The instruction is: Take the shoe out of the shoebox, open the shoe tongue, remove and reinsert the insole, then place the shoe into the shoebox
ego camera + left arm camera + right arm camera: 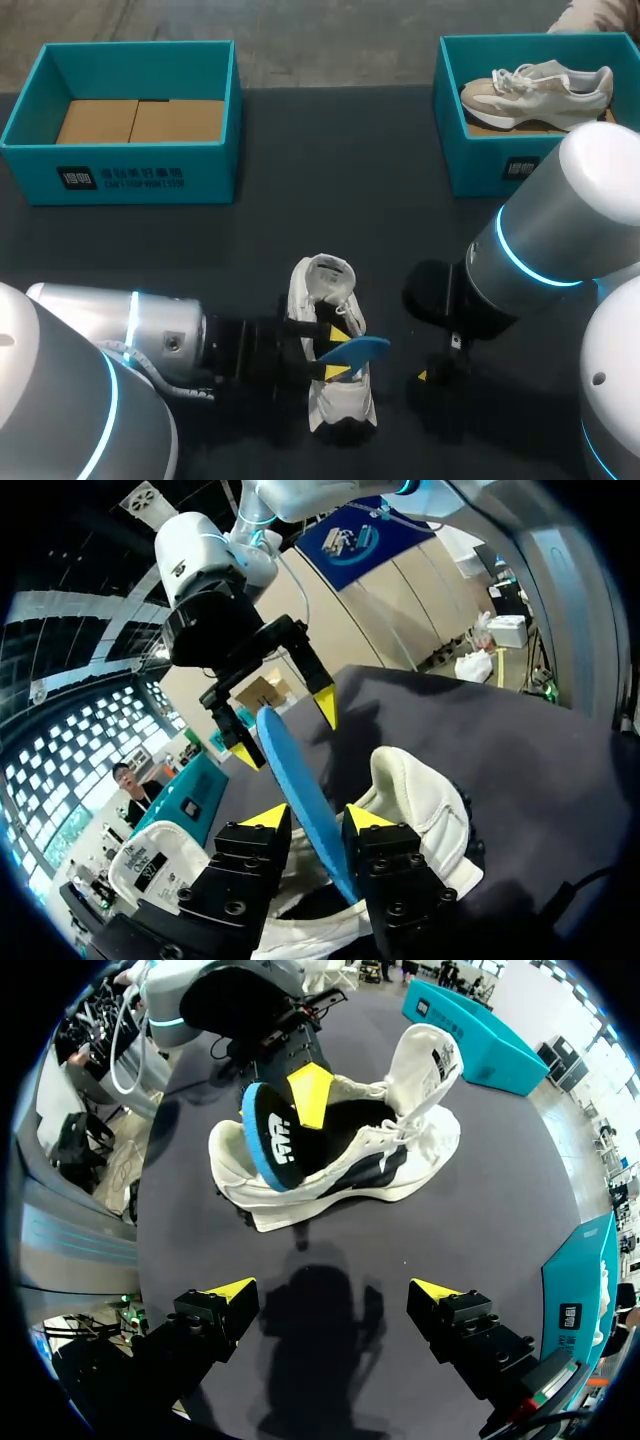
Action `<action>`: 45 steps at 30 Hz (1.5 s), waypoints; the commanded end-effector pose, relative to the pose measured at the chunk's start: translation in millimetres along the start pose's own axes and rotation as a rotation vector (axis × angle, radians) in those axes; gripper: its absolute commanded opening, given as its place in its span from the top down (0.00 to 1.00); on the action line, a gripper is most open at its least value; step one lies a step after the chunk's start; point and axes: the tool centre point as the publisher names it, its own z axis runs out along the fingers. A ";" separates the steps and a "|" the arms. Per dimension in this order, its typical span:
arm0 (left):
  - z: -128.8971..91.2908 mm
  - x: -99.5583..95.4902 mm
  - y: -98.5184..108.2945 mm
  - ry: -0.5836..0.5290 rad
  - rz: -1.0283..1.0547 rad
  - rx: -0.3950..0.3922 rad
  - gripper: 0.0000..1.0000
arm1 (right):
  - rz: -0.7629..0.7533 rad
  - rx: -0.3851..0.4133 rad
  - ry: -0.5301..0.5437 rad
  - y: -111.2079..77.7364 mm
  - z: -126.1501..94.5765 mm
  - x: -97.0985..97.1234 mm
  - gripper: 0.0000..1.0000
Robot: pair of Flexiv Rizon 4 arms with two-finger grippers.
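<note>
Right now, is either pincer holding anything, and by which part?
The left pincer pinches the blue insole by its flat faces, partway along, one end in the shoe; the right pincer is open and empty.

Boxes: two, both teal. Box with cardboard (120, 180) well away from left gripper (318, 818); box with shoe (480, 165) well away from right gripper (333, 1290).
Shoes: two. White shoe (325, 290) under left gripper; beige shoe (540, 88) in far box.
Insole (358, 349): one, blue, pinched between left gripper's fingers.
Cardboard pieces (140, 120): two, brown, side by side.
Arms: two, left arm (150, 335) and right arm (540, 250).
Grippers: two; yellow tips: four.
Table (330, 180): one.
</note>
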 end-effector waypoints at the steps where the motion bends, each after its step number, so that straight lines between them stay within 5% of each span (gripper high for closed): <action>1: -2.2 3.1 -6.7 -0.009 -0.002 0.009 0.66 | 0.001 -0.001 -0.003 -0.3 1.5 1.3 0.00; 11: 9.2 12.6 -10.1 0.009 -0.025 0.000 0.73 | 0.001 -0.001 -0.003 -0.3 1.5 1.3 0.00; 14: 12.5 12.7 -10.4 0.001 -0.021 -0.004 0.80 | 0.001 -0.001 -0.003 -0.3 1.5 1.3 0.00; 17: 14.3 14.5 -11.1 0.004 0.011 0.005 1.00 | 0.001 -0.001 -0.003 -0.3 1.5 1.3 0.00; 32: 7.9 10.4 16.2 -0.039 0.198 -0.061 1.00 | 0.001 -0.001 -0.003 -0.3 1.5 1.3 0.00; 40: 6.9 10.0 6.8 -0.038 0.158 -0.015 1.00 | 0.001 -0.001 -0.003 -0.3 1.5 1.3 0.00; 42: 6.4 9.8 3.7 -0.039 0.130 0.008 0.70 | 0.001 -0.001 -0.003 -0.3 1.5 1.3 0.00; 45: 4.8 8.2 -0.8 -0.046 0.118 0.025 0.53 | 0.001 -0.001 -0.003 -0.3 1.5 1.3 0.00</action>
